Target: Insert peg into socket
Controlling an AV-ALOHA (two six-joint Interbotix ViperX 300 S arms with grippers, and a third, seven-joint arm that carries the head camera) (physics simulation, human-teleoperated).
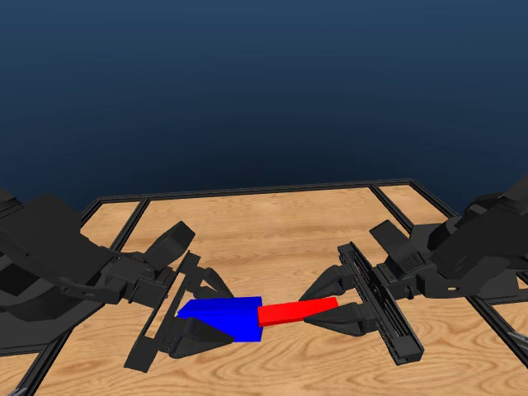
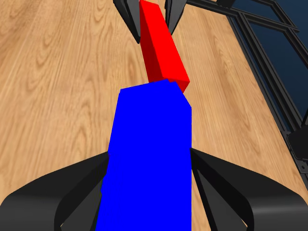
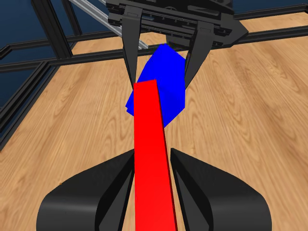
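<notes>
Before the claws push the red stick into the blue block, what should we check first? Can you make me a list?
1. Left claw gripping the blue block: ok, its jaws press both sides in the left wrist view.
2. Right claw gripping the red stick: ok, jaws shut on it.
3. Stick tip at the block's end: ok, they meet in the head view.
4. Stick in line with the block: not ok, it angles off to one side in the left wrist view.
5. Stick already inside the hole: cannot tell, the opening is hidden.
6. Both lifted off the table: cannot tell.
</notes>
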